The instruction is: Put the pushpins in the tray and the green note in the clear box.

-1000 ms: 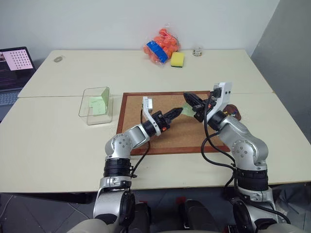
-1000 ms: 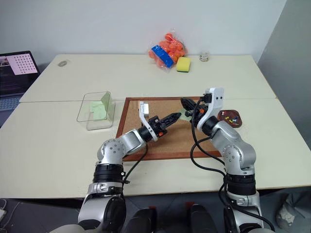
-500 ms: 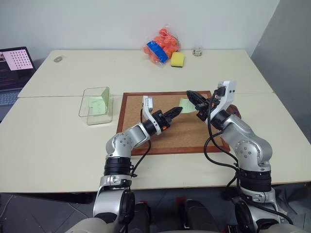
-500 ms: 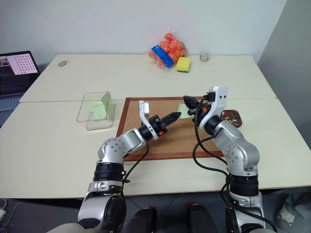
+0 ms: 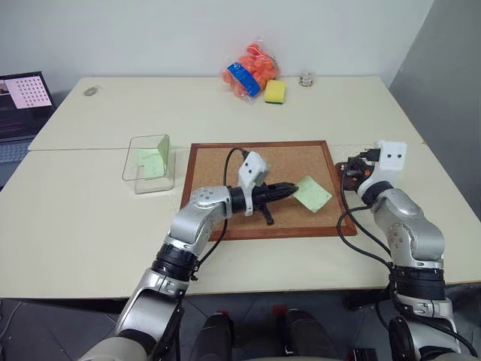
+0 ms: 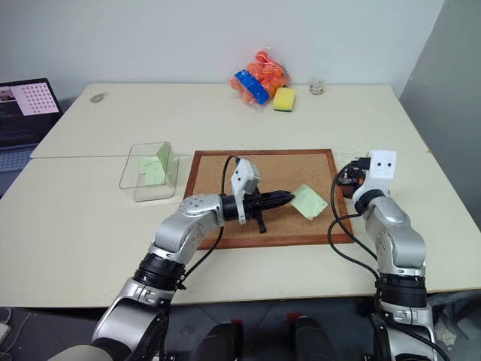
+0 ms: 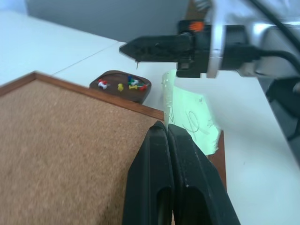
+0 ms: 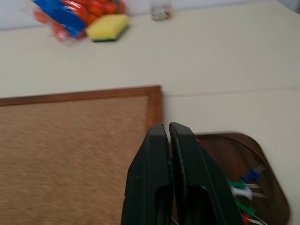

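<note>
— What's my right camera giving me?
— My right claw (image 8: 169, 129), fingers pressed together, over the dark brown rounded tray (image 8: 255, 164) holding coloured pushpins (image 8: 243, 185), beside the wood-framed corkboard (image 8: 70, 140). A yellow sponge (image 8: 107, 26) lies far across the pale counter (image 8: 211, 61).

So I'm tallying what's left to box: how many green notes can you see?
2. One green note is held by the left gripper over the corkboard; another sits in the clear box.

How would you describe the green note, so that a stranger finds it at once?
Find the wood-framed corkboard at the table's middle. Above its right part the green note is held up, at the left claw tip. It is thin paper; the yellow sponge is thick.
</note>
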`<state>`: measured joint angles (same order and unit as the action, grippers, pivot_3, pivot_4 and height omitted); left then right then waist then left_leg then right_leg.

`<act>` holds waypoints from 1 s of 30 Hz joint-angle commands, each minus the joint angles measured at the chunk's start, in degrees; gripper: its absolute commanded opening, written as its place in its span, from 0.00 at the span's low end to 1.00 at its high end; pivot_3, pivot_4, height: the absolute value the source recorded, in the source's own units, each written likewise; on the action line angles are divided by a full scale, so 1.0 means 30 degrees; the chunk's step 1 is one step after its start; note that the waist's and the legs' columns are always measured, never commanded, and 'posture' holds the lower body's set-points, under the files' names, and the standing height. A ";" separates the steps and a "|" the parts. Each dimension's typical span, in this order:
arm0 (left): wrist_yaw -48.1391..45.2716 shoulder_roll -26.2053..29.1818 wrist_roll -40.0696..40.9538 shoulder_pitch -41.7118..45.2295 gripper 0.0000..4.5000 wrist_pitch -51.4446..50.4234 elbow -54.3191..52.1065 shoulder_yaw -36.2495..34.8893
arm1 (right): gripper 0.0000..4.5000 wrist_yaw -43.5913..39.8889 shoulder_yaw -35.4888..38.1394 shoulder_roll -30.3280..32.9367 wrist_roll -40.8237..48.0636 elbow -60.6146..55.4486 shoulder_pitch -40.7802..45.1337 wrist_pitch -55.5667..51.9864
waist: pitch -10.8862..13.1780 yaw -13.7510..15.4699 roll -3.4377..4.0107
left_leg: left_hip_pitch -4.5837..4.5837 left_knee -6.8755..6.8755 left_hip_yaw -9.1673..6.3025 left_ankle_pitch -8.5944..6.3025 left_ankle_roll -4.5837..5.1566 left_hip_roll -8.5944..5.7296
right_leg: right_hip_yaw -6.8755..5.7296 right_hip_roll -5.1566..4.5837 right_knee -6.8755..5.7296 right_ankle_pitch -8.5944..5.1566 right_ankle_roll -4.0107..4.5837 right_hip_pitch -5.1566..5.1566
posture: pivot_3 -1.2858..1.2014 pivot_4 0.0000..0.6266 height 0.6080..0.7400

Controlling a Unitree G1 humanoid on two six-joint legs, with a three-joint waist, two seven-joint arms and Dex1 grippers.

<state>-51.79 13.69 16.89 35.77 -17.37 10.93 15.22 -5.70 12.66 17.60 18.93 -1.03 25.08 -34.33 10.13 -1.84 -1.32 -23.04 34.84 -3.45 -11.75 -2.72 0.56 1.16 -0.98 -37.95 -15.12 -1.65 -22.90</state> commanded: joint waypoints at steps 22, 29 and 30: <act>-0.1146 -0.0329 -0.2855 0.0689 0.00 0.3500 0.1595 0.0817 | 0.60 -0.0013 0.1389 0.0178 -0.0655 0.6104 0.3107 0.3696 | 0.0002 -0.0006 0.0003 | -0.0101 0.0018 0.0050 0.0001 0.0004 0.0001 | 0.0042 0.0006 -0.0020 0.0015 -0.0020 -0.0111 | 0.52 0.24 1.00; -0.1149 -0.0498 -0.2650 0.0805 0.00 0.3209 0.1644 0.0568 | 0.95 -0.0942 0.0750 0.0515 -0.0685 0.4362 0.2192 0.3394 | 0.0002 0.0008 0.0004 | -0.0101 0.0021 0.0048 0.0001 0.0004 0.0001 | 0.0041 0.0006 -0.0025 0.0015 -0.0020 -0.0110 | 0.52 0.24 1.00; -0.1134 -0.0515 -0.2581 0.0819 0.00 0.3112 0.1631 0.0480 | 0.99 -0.1203 0.0635 0.0531 -0.0553 0.3836 0.1913 0.3131 | 0.0003 0.0007 0.0005 | -0.0102 0.0021 0.0047 0.0001 0.0003 0.0000 | 0.0041 0.0006 -0.0026 0.0016 -0.0018 -0.0110 | 0.52 0.24 1.00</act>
<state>-55.24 12.60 8.01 37.70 -7.74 17.87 17.89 -7.46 15.20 18.03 16.84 15.79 31.69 -24.43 10.13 -1.82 -1.31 -23.34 34.91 -3.30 -11.75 -2.71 0.56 1.28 -0.97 -38.02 -15.07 -1.71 -23.23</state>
